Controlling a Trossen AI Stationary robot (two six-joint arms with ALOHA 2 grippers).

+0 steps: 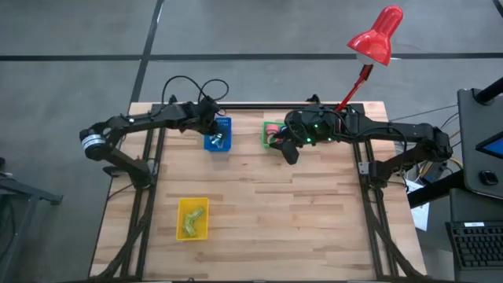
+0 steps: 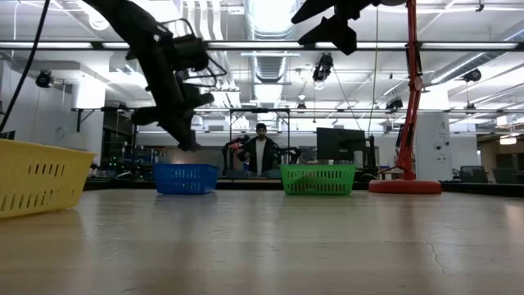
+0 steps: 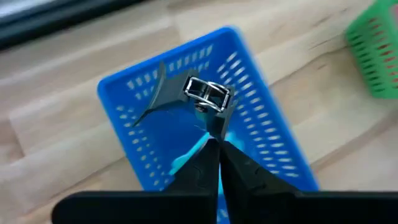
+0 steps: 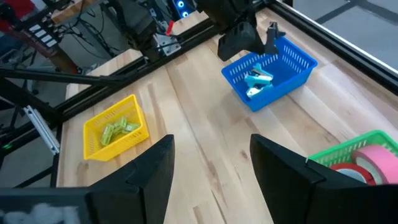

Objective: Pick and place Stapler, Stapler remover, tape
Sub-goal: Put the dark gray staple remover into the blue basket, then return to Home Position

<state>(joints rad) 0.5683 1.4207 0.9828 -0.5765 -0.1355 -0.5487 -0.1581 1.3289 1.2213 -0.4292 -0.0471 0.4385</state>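
My left gripper [image 3: 214,142] hovers over the blue bin [image 3: 267,143] at the table's far side, shut on a dark staple remover [image 3: 202,96] with chrome jaws. Pale blue items [image 4: 258,79] lie on that bin's floor. My right gripper [image 4: 211,152] is open and hangs above the table just nearer than the green bin [image 4: 348,152], touching nothing. Red and pink tape rolls [image 4: 367,163] lie in the green bin. The yellow bin [image 1: 192,218] near the table's front holds green items [image 4: 118,132]. No blue tape roll shows. My left gripper pinches the staple remover between its two fingers at the lower end of its dark body [image 3: 216,124], coming from above and pointing down. The remover is lifted clear over the blue bin, with its chrome jaws [image 3: 208,93] and one dark wing sticking out beyond the fingertips.
A red desk lamp [image 1: 377,35] stands at the table's far right corner, its base [image 2: 405,186] next to the green bin [image 2: 318,178]. Bare wood lies between the three bins. A person [image 2: 260,152] stands in the room beyond the table.
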